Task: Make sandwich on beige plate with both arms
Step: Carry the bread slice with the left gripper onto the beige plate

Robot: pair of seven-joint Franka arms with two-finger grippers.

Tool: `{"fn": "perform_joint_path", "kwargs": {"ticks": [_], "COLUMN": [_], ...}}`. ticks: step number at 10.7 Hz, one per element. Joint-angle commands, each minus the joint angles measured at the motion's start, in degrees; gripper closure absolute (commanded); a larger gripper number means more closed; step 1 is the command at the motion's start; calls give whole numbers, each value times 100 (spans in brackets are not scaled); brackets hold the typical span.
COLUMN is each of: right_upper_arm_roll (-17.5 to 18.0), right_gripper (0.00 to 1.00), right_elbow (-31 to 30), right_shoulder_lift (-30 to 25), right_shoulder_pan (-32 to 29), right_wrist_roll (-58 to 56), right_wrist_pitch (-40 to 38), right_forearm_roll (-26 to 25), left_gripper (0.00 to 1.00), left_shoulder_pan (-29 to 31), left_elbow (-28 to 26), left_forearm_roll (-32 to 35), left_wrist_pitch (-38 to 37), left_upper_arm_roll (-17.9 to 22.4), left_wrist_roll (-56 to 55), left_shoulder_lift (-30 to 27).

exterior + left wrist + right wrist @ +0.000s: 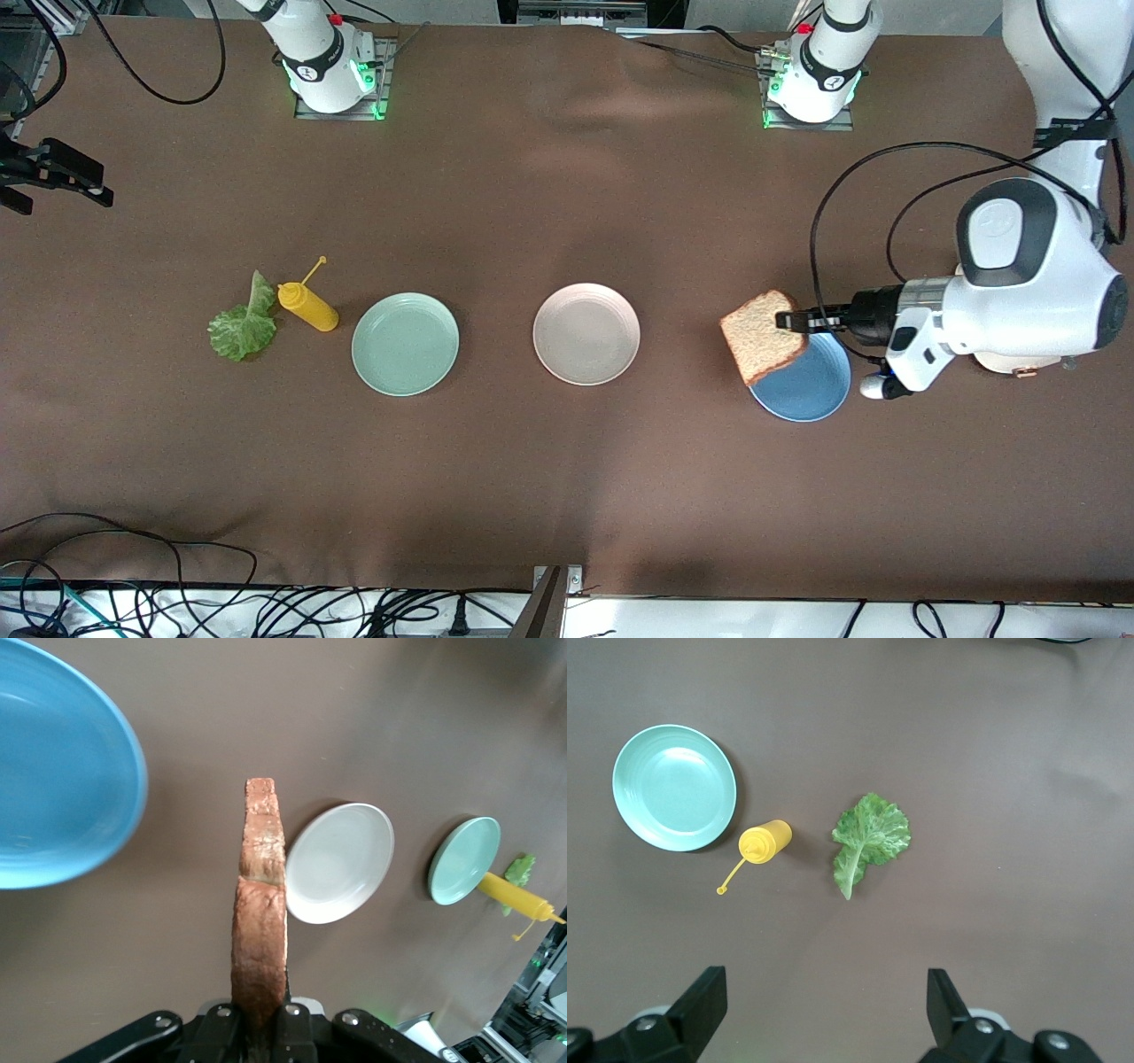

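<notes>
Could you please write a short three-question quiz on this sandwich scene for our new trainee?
1. True or false: the left gripper is shut on the slice of toast, held up over the edge of the blue plate.
2. Which thing lies between the lettuce leaf and the mint green plate? A) a knife B) the yellow squeeze bottle C) a cup
3. Fill in: the beige plate holds ____ so far.

Key:
1. True.
2. B.
3. Nothing; it is bare. The right gripper hangs open above the table beside the lettuce leaf.
</notes>
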Motion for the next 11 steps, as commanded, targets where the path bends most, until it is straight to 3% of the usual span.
{"fn": "perform_joint_path", "kwargs": {"ticks": [1, 6, 11], "right_upper_arm_roll": [-9, -9, -9], "right_gripper": [0, 0, 0], "right_elbow": [117, 117, 126], "right_shoulder_lift": [36, 45, 45], "right_shoulder_pan": [8, 8, 8], "right_wrist_roll": [43, 35, 34], "right_wrist_pitch": [-68, -77, -68], "right_forearm_roll": [72, 72, 72], "left_gripper": [100, 100, 100], "left_shoulder_pan": [-498, -1212, -1642], "left_elbow": [36, 36, 115], "left_forearm_roll": [-195, -432, -1125], "left_wrist_pitch": [373, 1726, 1860], "left_upper_arm_roll": [72, 63, 54], "left_wrist_roll": [-179, -733, -733], "left_shoulder_lift": [159, 720, 967]}}
